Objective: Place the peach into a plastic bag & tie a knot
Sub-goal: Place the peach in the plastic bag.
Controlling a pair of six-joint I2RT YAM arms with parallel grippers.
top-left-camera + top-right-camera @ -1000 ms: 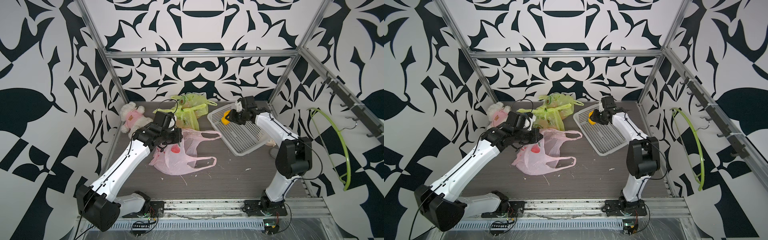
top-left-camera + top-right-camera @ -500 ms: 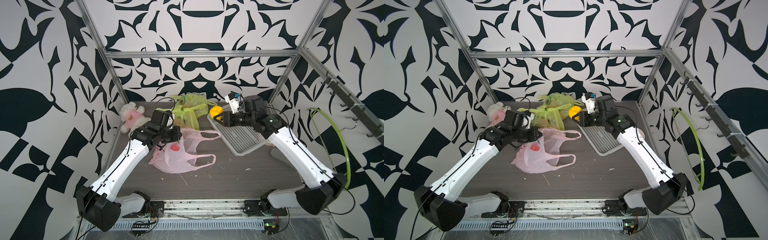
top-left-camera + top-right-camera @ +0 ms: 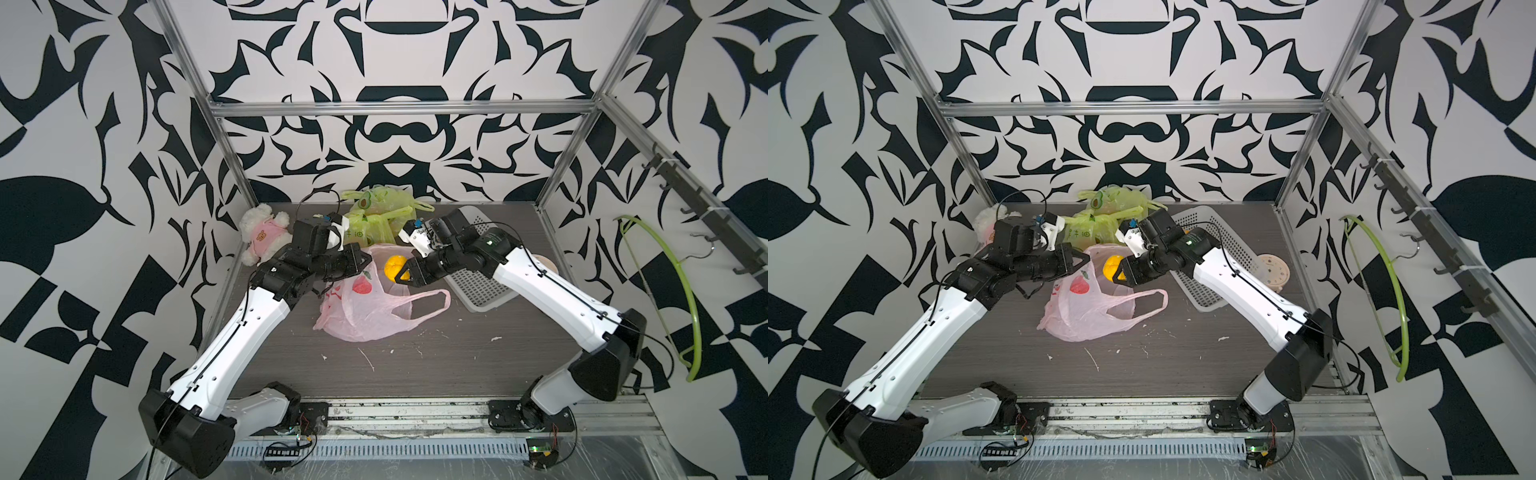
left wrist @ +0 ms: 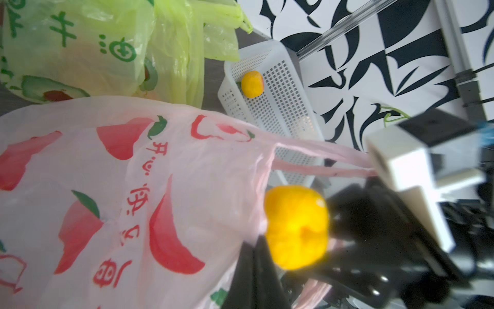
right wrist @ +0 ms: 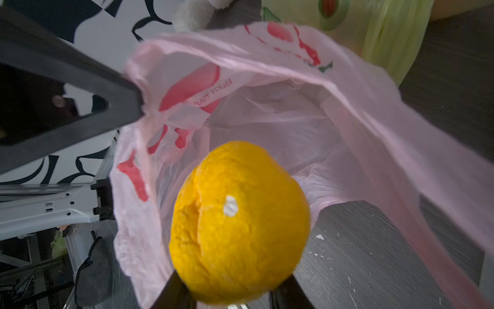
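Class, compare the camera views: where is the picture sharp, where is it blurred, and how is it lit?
In both top views: even, soft light, sharp throughout. Left wrist view: pink bag print crisp, held peach smeared. Right wrist view: peach fairly clear, left gripper and bag rim soft.

left arm [image 3: 232, 332]: white links, black joints, black cable | right arm [image 3: 552, 291]: same, green light | jaws: black

The left arm [image 3: 241, 328] reaches in from the lower left of the frame, the right arm [image 3: 548, 295] from the lower right, wrists nearly meeting mid-frame. The left gripper [image 3: 366, 259] is pinched tight on the pink bag [image 3: 365, 316]; the right gripper [image 3: 402, 273] clasps the peach [image 3: 395, 265].
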